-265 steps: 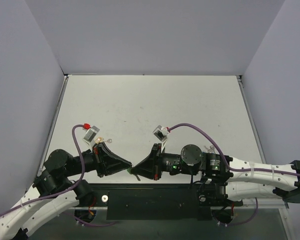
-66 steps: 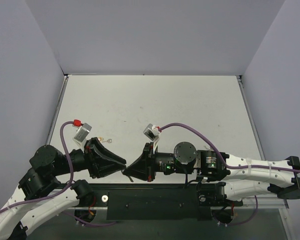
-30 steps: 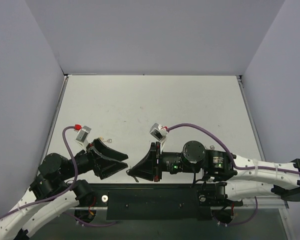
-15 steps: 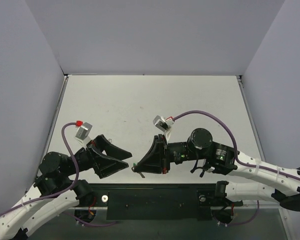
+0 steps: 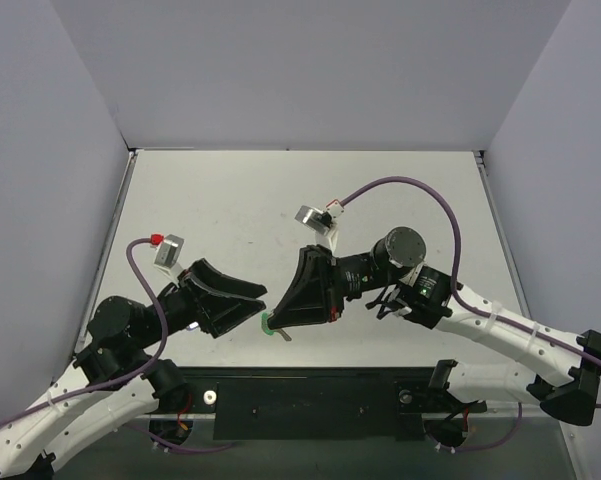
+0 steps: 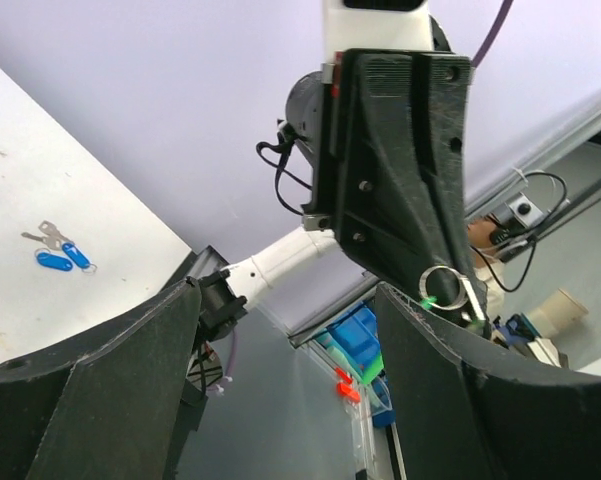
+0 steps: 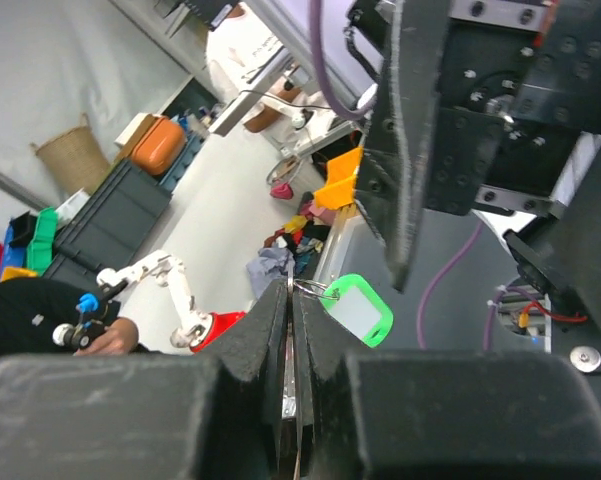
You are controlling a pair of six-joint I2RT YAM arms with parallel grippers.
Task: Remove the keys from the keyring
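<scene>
My right gripper (image 5: 272, 320) is shut on the thin silver key (image 7: 291, 345), which sits edge-on between its pads. The metal ring (image 7: 311, 290) sticks out past the fingertips, and the green keyring tag (image 7: 359, 311) hangs from it. From above the tag (image 5: 267, 325) shows just under the right fingertips, over the table's near part. My left gripper (image 5: 253, 305) stands open directly facing it, close by on the left, holding nothing. In the left wrist view the ring (image 6: 445, 283) lies beside the left gripper's (image 6: 285, 300) right finger (image 6: 450, 390), outside the gap.
Two silver keys on blue tags (image 6: 60, 257) lie on the white table (image 5: 280, 200). The black base plate (image 5: 310, 400) runs along the near edge. Grey walls close the left, back and right sides.
Both grippers have risen and moved away from the near edge. The right wrist has swung farther back, and the green tag now shows below its tip. Neither gripper's jaws changed.
</scene>
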